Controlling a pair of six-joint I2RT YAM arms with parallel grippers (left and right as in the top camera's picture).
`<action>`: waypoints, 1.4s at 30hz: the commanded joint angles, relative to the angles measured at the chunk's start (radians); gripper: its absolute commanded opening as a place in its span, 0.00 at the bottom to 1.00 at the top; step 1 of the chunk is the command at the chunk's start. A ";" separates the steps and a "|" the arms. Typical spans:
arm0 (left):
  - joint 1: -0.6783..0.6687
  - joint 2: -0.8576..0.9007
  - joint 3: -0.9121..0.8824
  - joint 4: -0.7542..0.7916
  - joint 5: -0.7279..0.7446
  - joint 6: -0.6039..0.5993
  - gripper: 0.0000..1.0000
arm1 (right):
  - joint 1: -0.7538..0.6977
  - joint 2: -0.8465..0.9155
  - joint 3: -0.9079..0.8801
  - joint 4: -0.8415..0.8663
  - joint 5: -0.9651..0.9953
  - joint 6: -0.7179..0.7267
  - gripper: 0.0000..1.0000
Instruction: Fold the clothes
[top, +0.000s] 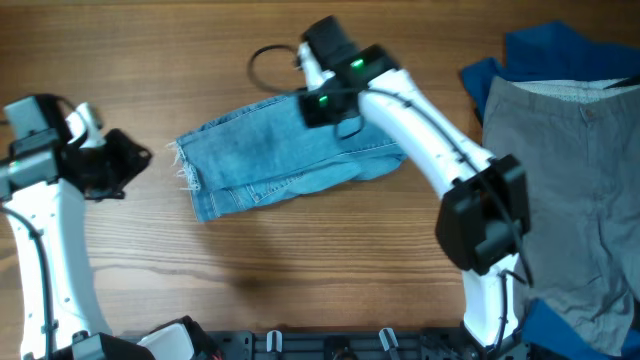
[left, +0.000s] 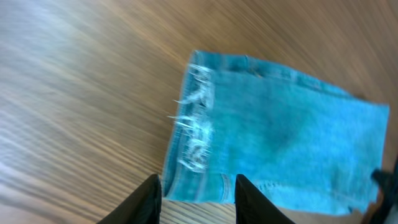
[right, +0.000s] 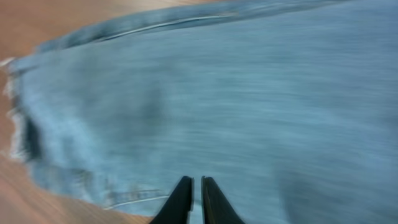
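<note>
- Clenched to a thin slit at the right gripper (right: 195, 183); impossible to tell whether pinching any cloth; poised right over the jeans (right: 249, 93), with blurred denim across nearly all of that wrist view.
- Partly open at the left gripper (left: 196, 182); grasping nothing; from above, apart from the cloth, off to its left over bare table (top: 150, 260).
- Folded into a rough rectangle in the middle of the table, slightly tilted; frayed hems (top: 183, 165) at the left end, towards the left gripper; 2 layers visible along the near edge.
- From above, placed over the far right part of the jeans: the right gripper.
- Looped in the air from the right gripper: its own black cable (top: 262, 62).
- Spread flat at the table's right edge: grey-beige trousers (top: 570, 170), on top of a deep blue garment (top: 545, 50); well apart from the jeans.
</note>
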 joint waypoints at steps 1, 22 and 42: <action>-0.130 0.026 -0.034 0.029 0.023 0.053 0.61 | -0.229 -0.037 0.014 -0.056 -0.036 -0.036 0.36; -0.105 0.299 -0.216 0.219 0.084 0.180 1.00 | -0.022 0.081 -0.525 0.513 -0.371 0.331 0.04; -0.032 0.433 0.444 -0.381 0.007 0.180 0.04 | -0.038 -0.144 -0.512 0.445 -0.504 0.170 0.06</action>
